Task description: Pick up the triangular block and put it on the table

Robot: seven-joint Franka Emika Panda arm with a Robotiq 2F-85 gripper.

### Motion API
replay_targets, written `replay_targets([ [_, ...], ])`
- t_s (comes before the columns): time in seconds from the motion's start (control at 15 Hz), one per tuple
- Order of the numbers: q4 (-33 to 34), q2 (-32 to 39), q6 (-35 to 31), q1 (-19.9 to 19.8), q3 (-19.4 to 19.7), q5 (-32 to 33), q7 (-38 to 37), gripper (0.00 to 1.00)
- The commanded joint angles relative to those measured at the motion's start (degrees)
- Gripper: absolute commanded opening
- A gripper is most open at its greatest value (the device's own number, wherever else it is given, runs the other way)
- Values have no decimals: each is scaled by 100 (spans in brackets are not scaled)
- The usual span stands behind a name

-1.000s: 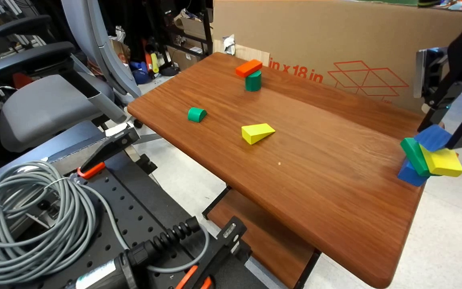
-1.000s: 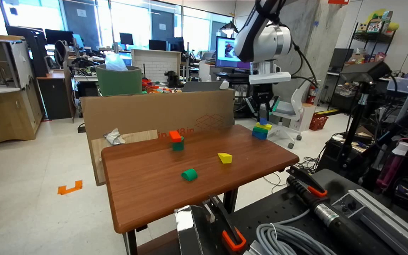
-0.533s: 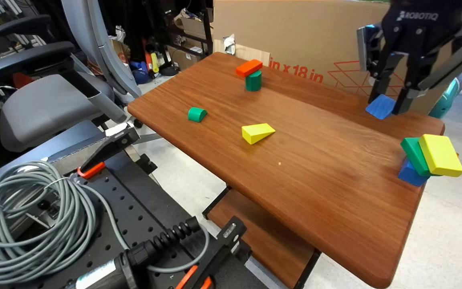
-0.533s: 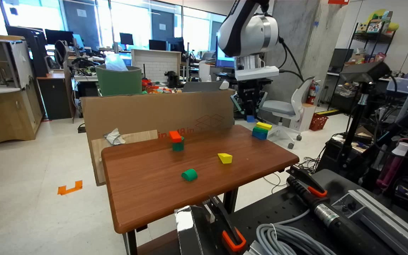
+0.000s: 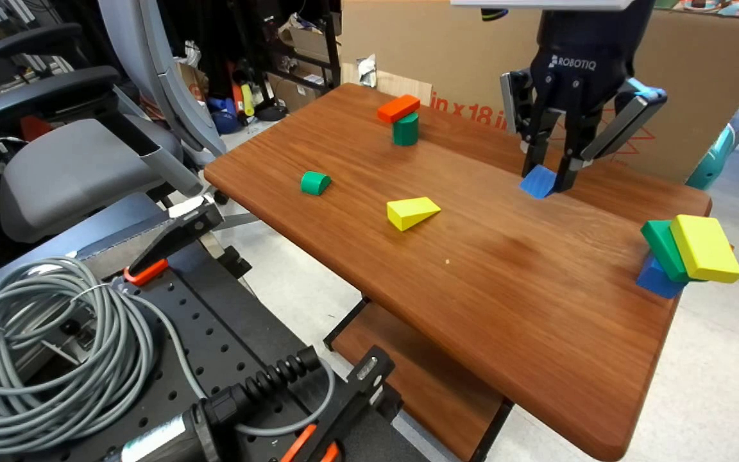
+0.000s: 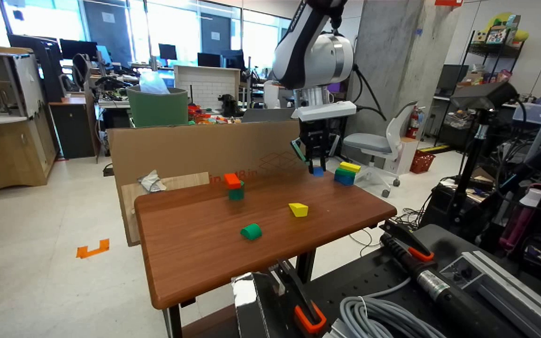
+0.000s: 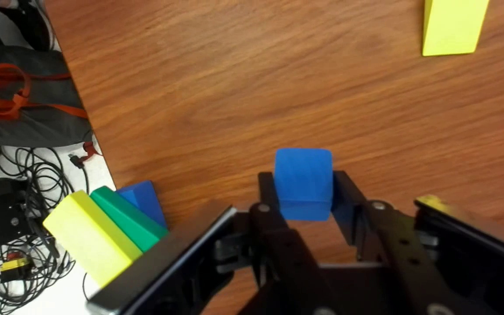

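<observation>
Wrist view: pincer (image 7: 304, 186) grips triangular block (image 7: 303, 173), clamped sides hidden. Solid blue, two flat faces showing, triangular outline hard to make out; held above worktop (image 7: 212, 96). In stack, flat yellow block (image 7: 88, 238) partly behind pincer, lower blue block (image 7: 146, 199) partly covered by green block (image 7: 127, 218). Farther, yellow wedge (image 7: 455, 26) cut off.

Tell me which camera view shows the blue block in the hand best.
The wrist view: the blue block is largest there, with two faces showing between the fingers of the hand. Both exterior views show it too, but much smaller, at the lower end of the hand.
</observation>
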State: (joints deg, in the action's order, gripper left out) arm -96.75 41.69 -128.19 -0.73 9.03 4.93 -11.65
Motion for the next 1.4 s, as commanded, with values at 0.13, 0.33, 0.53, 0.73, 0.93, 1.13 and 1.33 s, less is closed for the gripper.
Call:
replay_targets([
  [0.13,468,579,4,-75,56,276,263,10],
  [0.33,707,931,13,-41,174,510,279,10],
  [0.53,826,1078,-21,4,230,746,339,48],
  [0.73,719,923,-50,5,213,937,457,76],
  [0.93,366,446,-158,-29,148,990,679,98],
  [1.13,-68,-261,-245,-130,24,858,996,100],
  [1.33,-517,-1158,-109,-428,-267,400,1428,100],
])
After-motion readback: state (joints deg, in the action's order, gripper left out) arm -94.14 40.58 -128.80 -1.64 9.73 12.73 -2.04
